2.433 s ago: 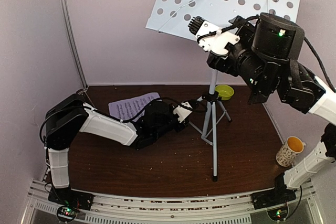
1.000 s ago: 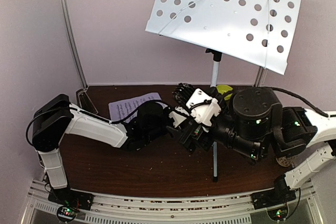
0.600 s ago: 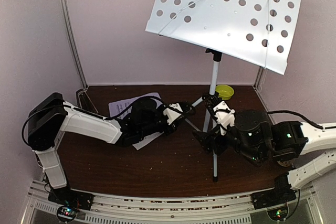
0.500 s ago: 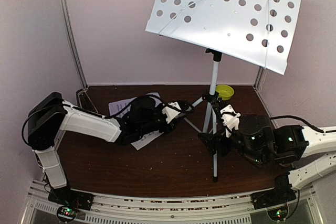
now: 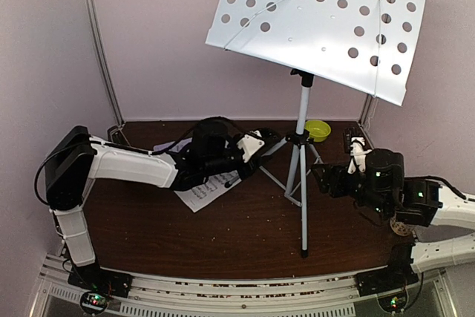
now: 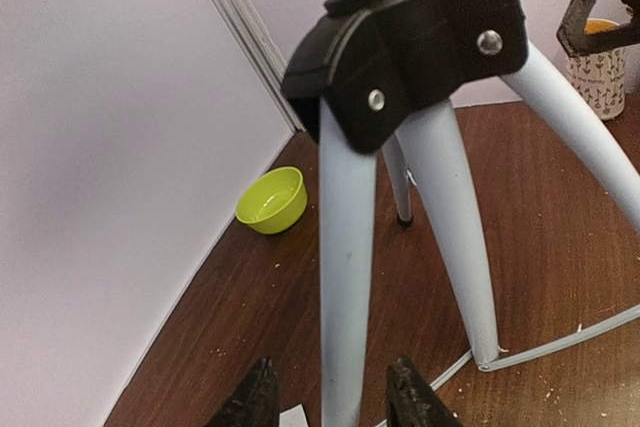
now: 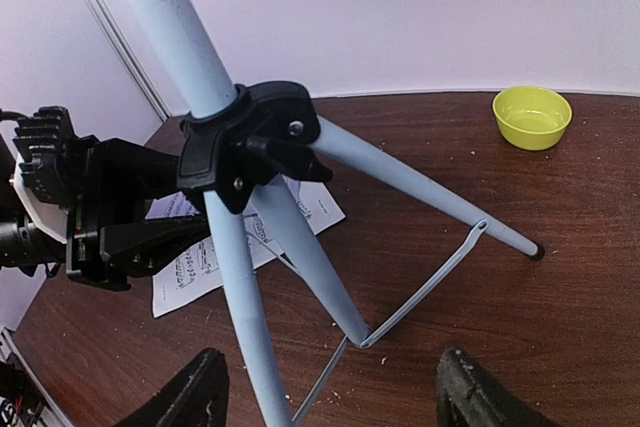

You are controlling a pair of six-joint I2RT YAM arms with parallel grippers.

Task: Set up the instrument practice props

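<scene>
White and punched with round holes, the music stand (image 5: 319,24) holds its sloped desk high over the back middle of the table. Its pale pole drops into a black hub (image 7: 250,142), from which the silver tripod legs (image 5: 300,183) spread. Thin wire braces run low between the legs. Just left of the tripod a printed music sheet (image 5: 202,192) lies flat, partly under the left arm. The table (image 5: 245,235) is dark brown wood, dusted with pale crumbs, and has a ribbed aluminium rail (image 5: 223,287) along its near edge. Plain lavender-pink walls (image 5: 163,50) close it in, with a metal upright (image 5: 100,50) in the back left corner. A small green bowl (image 5: 318,130) sits by the back wall, right of the tripod. A patterned cup with a yellow lining (image 6: 597,52) stands at the right edge, mostly hidden behind the right arm in the overhead view. The left pincer (image 6: 335,402) reaches low to the tripod with its jaws partly apart, one on each side of a leg. A sliver of table shows on both sides of that leg, so there is no firm grip. The right pincer (image 7: 340,402) faces the tripod from the right with its jaws spread wide. They hold nothing, though one leg passes just inside the left-hand finger in the wrist view.
</scene>
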